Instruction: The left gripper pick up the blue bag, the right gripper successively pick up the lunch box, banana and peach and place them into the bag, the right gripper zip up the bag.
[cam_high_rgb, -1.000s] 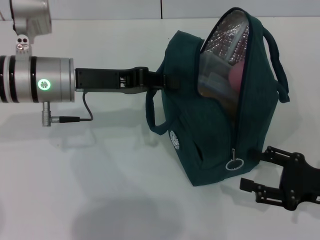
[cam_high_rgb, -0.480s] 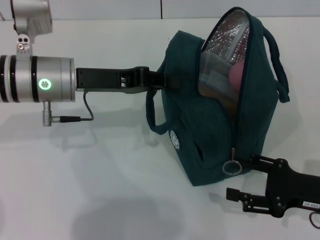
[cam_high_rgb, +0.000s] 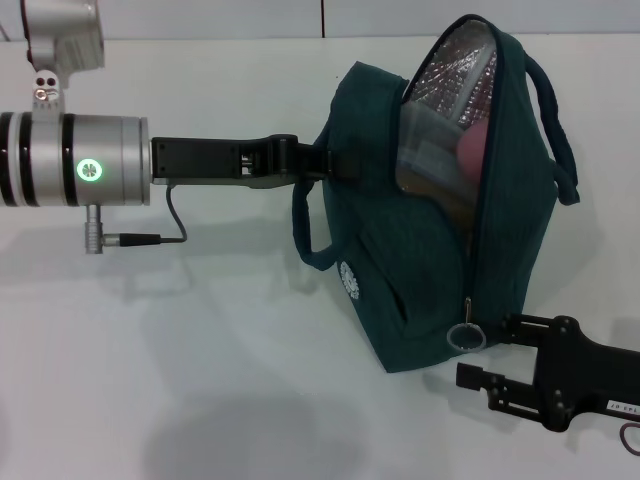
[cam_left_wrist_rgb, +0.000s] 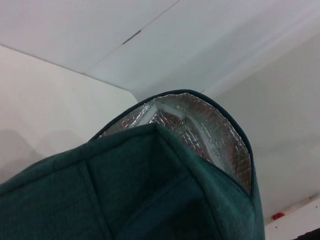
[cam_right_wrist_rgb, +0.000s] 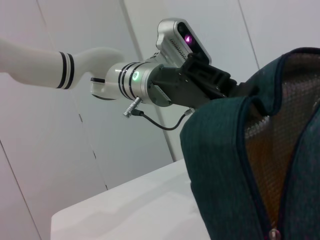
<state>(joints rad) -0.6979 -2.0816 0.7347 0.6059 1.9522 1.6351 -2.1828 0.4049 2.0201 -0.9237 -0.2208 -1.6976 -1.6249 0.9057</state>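
Right gripper (cam_high_rgb: 482, 358) shifted beside zipper ring (cam_high_rgb: 464, 337).

Count as observed: one blue bag (cam_high_rgb: 430, 250) on the white table (cam_high_rgb: 200, 380), with two loop handles, one round white logo (cam_high_rgb: 349, 280) and one ring-pull zipper (cam_high_rgb: 465, 336). Inside the opening: one lunch box (cam_high_rgb: 425, 150) and one peach (cam_high_rgb: 470, 150), both partly hidden. Two grippers present: one left gripper (cam_high_rgb: 335, 162), one right gripper (cam_high_rgb: 495, 352).
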